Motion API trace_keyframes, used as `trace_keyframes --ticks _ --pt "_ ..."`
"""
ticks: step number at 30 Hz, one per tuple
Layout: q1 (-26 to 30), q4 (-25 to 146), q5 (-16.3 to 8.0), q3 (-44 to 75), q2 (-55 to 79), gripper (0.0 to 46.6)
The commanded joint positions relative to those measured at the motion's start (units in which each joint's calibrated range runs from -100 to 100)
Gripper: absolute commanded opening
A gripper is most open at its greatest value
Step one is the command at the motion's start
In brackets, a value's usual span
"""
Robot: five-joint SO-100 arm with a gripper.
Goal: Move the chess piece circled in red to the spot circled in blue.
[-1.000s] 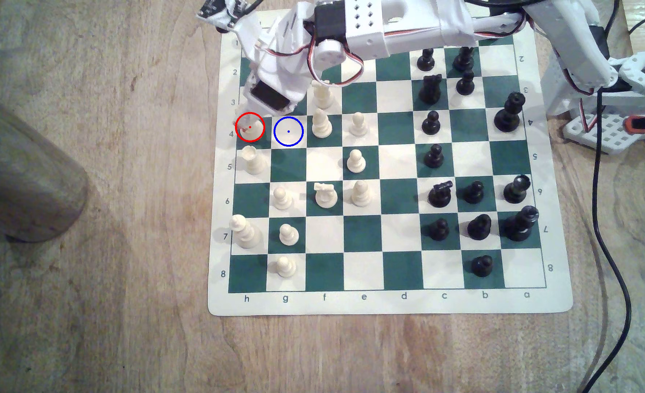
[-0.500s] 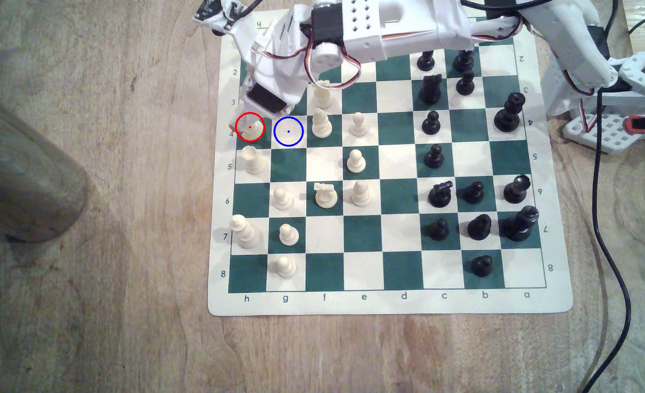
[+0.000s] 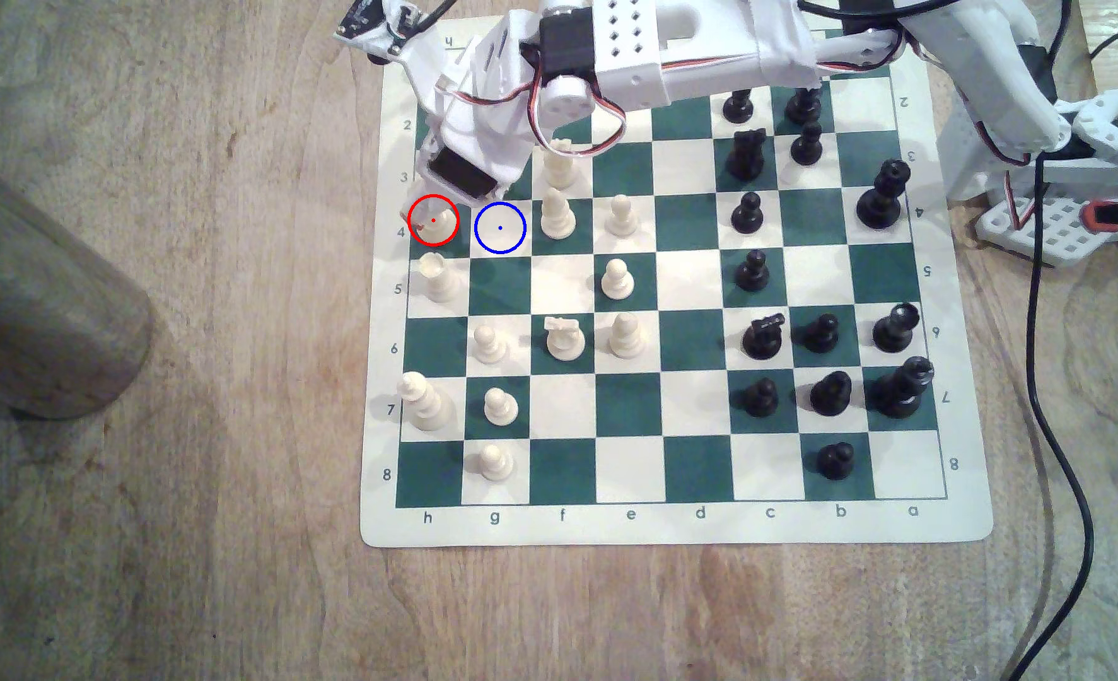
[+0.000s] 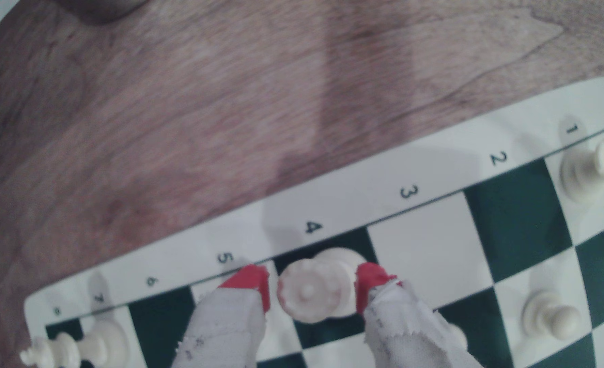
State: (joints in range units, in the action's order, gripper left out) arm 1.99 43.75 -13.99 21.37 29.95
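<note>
1. Currently the hand (image 4: 312, 288) is seen straddling the chess piece circled in red (image 4: 311, 290) on the green h4 square at the board's edge; its red-tipped fingers (image 4: 254, 283) stand apart on either side of the crown, with a sliver of gap visible on each side, so no clamp is judged yet.
2. The spot circled in blue (image 3: 500, 228) is the cream square just beside it, toward the exterior view's right, and is unoccupied.
3. Risk: if the fingers are closed unevenly, the tall piece could be pushed and tipped toward the board margin, since the grip is taken high near the crown.
4. Risk: the crown is jagged and the tips are narrow, so a slip or twist during lift is judged possible.
5. Risk: a cup-topped cream piece (image 3: 438, 278) stands on the adjoining h5 square; it could be clipped by one finger if the hand drifts.
6. Risk: a taller cream piece (image 3: 556, 213) stands just beyond the blue spot; overshoot could knock it.
7. Risk: dragging without enough lift could shift the mat (image 3: 674, 524) on the worktop (image 3: 182, 524).
</note>
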Motion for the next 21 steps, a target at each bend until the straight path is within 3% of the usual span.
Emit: trace_keyframes --ticks 1,6,21 --pt "0.2 0.2 0.2 5.3 -2.3 11.7" --pt "0.3 0.7 0.3 5.6 -2.3 6.4" --pt "0.5 3.7 1.9 10.8 -5.5 2.6"
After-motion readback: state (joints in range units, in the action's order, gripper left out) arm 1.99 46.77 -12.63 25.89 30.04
